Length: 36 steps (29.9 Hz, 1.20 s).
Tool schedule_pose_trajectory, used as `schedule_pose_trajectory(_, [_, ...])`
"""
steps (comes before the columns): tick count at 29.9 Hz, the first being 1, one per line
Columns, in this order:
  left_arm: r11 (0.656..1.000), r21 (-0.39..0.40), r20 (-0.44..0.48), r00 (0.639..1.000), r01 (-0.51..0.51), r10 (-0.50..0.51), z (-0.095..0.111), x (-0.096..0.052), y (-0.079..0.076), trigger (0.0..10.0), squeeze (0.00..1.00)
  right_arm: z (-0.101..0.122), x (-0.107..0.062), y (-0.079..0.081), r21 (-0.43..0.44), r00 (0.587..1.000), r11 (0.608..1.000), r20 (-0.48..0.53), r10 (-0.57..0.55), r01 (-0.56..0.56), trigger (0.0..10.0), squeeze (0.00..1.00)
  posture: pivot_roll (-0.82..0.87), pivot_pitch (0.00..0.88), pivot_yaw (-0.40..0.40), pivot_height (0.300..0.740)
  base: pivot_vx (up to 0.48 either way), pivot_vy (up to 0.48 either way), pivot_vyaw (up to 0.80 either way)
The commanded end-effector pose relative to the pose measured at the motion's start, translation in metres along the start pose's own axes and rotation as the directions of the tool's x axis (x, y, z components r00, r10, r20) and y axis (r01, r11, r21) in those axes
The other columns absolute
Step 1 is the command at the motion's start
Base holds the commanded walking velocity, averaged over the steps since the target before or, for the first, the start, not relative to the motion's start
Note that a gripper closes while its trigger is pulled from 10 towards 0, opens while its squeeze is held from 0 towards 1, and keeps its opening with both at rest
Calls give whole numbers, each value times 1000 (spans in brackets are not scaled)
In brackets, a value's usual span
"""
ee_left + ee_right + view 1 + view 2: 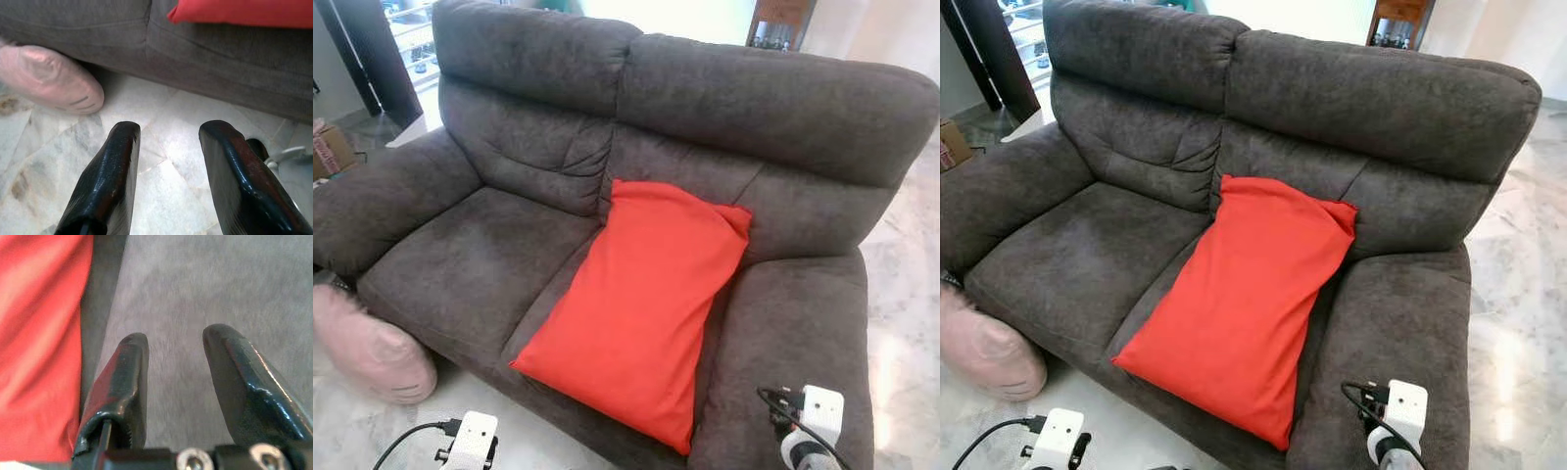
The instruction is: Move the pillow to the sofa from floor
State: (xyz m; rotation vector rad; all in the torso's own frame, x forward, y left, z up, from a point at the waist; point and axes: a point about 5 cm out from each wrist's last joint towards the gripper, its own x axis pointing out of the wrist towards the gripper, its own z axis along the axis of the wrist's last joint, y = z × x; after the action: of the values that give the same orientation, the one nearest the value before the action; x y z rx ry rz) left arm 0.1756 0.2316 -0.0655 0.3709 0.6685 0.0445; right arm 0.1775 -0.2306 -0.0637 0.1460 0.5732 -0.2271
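Red smooth oblong pillow [641, 304] on suede-like grey sofa [509, 255]; both jaws apart, empty.

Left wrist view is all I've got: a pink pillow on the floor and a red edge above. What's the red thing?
Observer: A red pillow lying on the sofa's right seat, top leaning on the backrest.
Operator: Where's the right claw?
Observer: The right claw is open over the sofa's right armrest, beside the red pillow.
Operator: And the pink one?
Observer: The pink pillow sits on the floor by the sofa's left front corner.
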Motion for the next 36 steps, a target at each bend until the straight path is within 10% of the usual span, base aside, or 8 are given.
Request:
schedule_pose_trajectory(1, [1000, 12, -3, 1000, -6, 6, -1, 0, 2, 10000, 0, -4, -2, 1, 12, 1000, 1000, -9, 1, -1, 10000, 0, 130, 50, -6, 740, 0, 0, 0])
schedule_pose_trajectory(36, [1000, -10, -34, 999, 6, -6, 1, 3, -4, 10000, 0, -17, -4, -3, 30, 991, 1000, -132, -1, 5, 10000, 0, 131, 66, -8, 740, 0, 76, 0])
